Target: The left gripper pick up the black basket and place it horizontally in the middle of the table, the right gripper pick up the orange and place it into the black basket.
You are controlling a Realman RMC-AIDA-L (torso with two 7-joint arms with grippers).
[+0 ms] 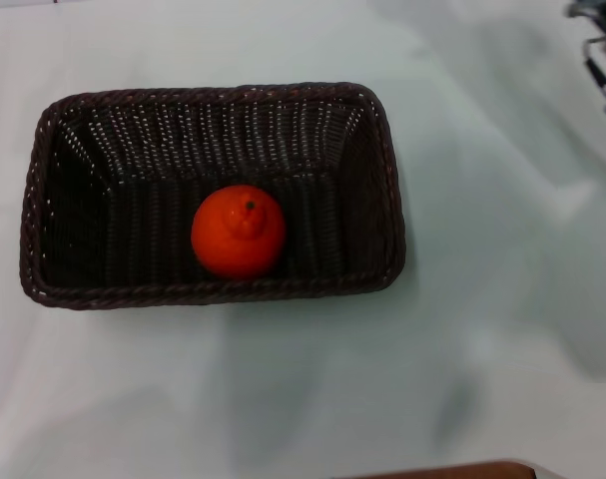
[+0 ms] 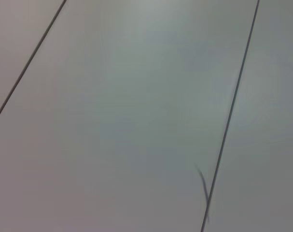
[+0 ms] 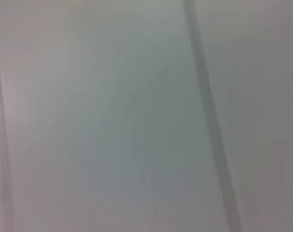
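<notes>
The black basket (image 1: 387, 190) lies lengthwise across the white table (image 1: 502, 299), left of the middle in the head view. The orange (image 1: 239, 232) sits inside it on the basket floor, near the front wall, stem bump up. A grey metal part of the right arm with the right gripper (image 1: 602, 62) shows at the far right top corner, well away from the basket. The left gripper is out of view. Both wrist views show only a plain pale surface with thin dark lines (image 2: 233, 101).
A brown edge (image 1: 452, 469) shows at the bottom of the head view. Soft shadows fall on the table right of the basket.
</notes>
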